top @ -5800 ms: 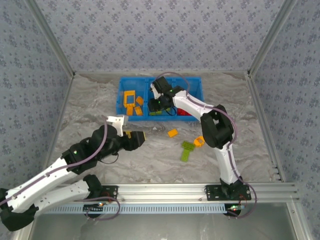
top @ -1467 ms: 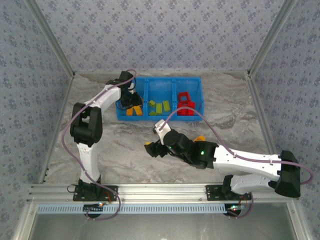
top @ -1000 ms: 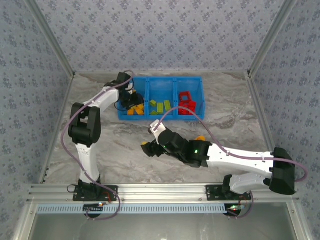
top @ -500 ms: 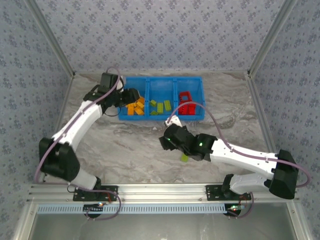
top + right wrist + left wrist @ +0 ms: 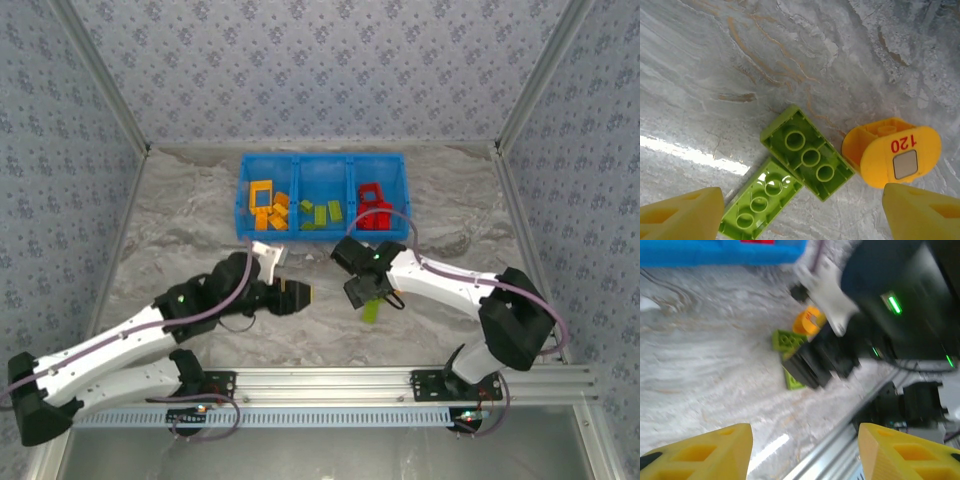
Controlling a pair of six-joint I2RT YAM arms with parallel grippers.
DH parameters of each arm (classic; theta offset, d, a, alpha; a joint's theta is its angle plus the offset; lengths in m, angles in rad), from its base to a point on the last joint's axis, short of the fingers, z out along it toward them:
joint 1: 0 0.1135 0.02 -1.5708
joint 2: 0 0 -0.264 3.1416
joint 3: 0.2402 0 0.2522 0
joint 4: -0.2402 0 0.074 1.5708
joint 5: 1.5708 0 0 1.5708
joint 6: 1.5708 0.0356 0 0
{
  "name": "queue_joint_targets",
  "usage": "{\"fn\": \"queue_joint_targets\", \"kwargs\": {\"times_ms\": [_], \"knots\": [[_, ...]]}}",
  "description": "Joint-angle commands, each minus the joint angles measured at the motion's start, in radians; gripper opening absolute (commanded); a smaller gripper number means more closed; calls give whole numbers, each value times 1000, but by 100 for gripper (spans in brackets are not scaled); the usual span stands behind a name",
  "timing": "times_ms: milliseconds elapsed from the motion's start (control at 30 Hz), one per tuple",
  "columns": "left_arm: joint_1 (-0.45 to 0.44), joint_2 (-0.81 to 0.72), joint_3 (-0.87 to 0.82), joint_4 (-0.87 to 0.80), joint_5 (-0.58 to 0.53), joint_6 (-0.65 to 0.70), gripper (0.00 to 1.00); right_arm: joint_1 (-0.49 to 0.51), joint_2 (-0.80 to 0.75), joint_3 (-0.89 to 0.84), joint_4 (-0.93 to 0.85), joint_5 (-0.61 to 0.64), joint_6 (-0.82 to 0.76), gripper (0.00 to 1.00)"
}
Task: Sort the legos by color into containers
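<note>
The blue bin [image 5: 322, 232] stands at the back, holding orange bricks [image 5: 268, 205] on the left, lime green ones [image 5: 320, 213] in the middle and red ones [image 5: 374, 208] on the right. Two lime green bricks lie underside up on the table, touching end to side [image 5: 807, 152] [image 5: 760, 205]. One of the green bricks [image 5: 371, 311] pokes out below my right gripper [image 5: 365, 290]. An orange rounded piece [image 5: 892, 152] marked 120 sits just beside them. My right gripper [image 5: 802, 220] hovers open over the green bricks. My left gripper [image 5: 300, 294] [image 5: 805, 452] is open and empty, a little left of them.
The marble table [image 5: 200, 250] is walled on three sides by patterned panels. An aluminium rail [image 5: 330, 380] runs along the near edge. In the left wrist view the right arm's black wrist [image 5: 880, 300] looms close over the green bricks [image 5: 789, 340].
My left gripper has pulled back from the bin's orange compartment to the middle of the table. My right gripper has shifted slightly right and now hangs over the green bricks.
</note>
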Motion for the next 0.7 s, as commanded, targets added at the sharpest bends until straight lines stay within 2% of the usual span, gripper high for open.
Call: {"fn": "queue_joint_targets", "kwargs": {"times_ms": [0,133,367,533,667], "knots": [[-106,-60,-47,43,-165,-98,59,-32,48,49,-26,-71,-79,85],[-181,-73,-77,29,-233,-129,59,-52,123,77,-28,-81,-125,83],[-192,-45,-50,40,-238,-111,59,-96,209,99,-23,-82,-167,77],[-192,-15,-31,50,-224,-102,59,-120,256,109,-17,-85,-175,67],[-192,-12,-22,52,-226,-98,59,-146,256,100,9,-102,-175,55]]}}
